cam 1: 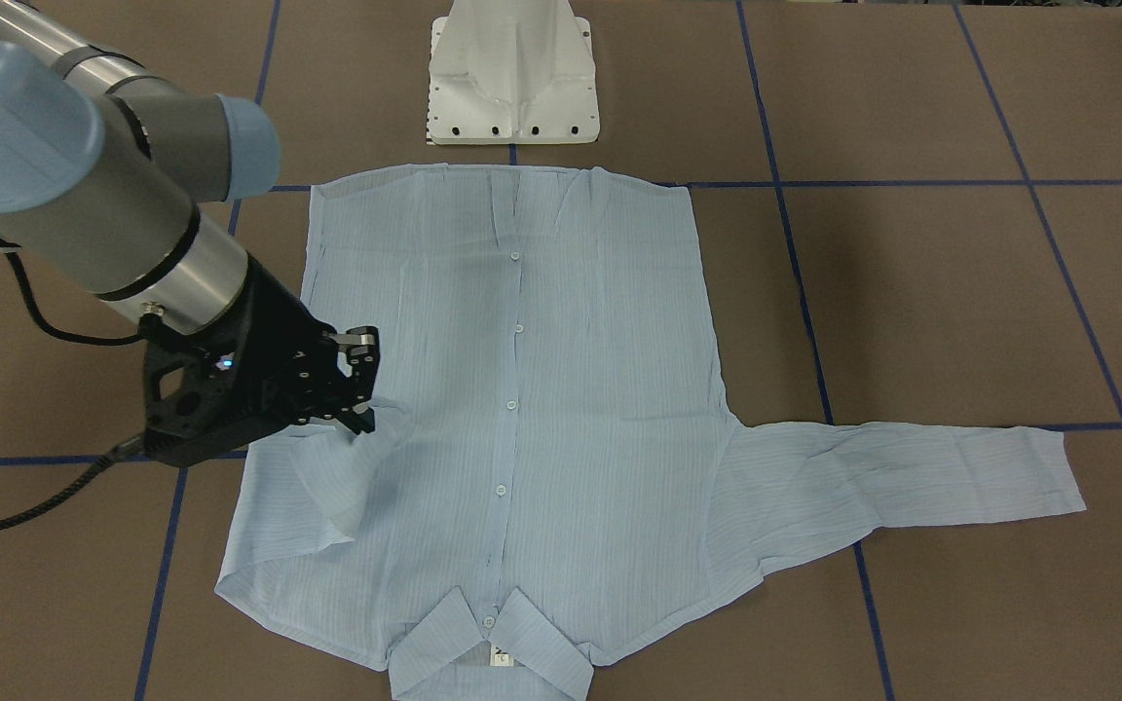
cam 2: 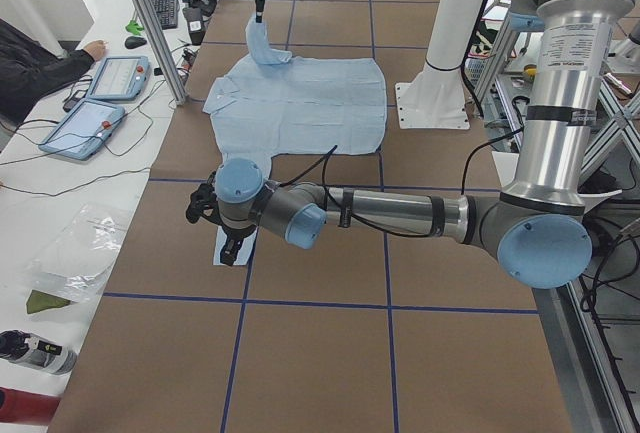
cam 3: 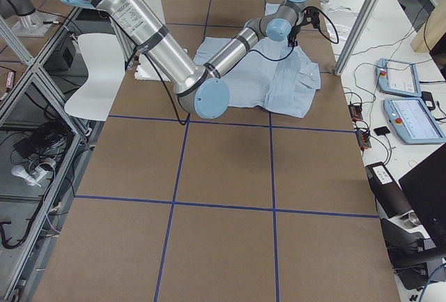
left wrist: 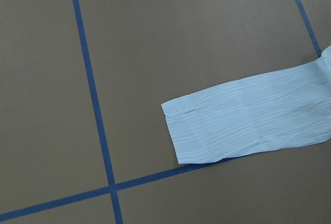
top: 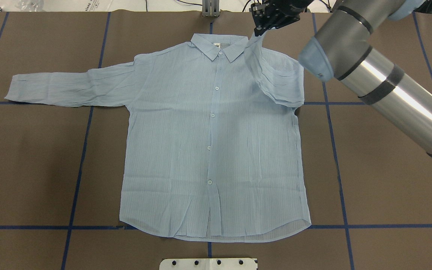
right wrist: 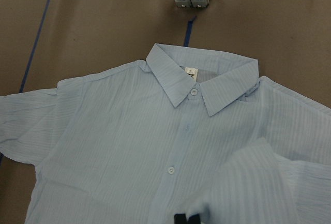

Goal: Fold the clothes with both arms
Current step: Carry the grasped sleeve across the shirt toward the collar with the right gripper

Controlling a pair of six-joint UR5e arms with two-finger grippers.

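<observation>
Pale blue striped shirt [top: 186, 150] flat on brown counter [top: 32, 168], right pincer [cam 1: 362, 421] pinching its right sleeve [top: 276, 78].

Shirt is thin, finely striped, front up, white buttons [top: 212, 115] done up down the middle. Long axis runs straight away from the robot: hem nearest, just beyond the white pedestal base [cam 1: 512, 88], pointed collar [top: 204, 47] with small neck label [right wrist: 190, 72] at the far edge. Left sleeve [top: 62, 88] lies stretched flat sideways to the robot's left, its cuff [left wrist: 217, 131] touching a blue tape line [left wrist: 98, 131]. Right sleeve is doubled back over the shoulder, its end lifted off the cloth, pincer tips pressed together on it near the collar. Left pincer [cam 2: 226, 249] hangs near the left cuff, spread wide.
</observation>
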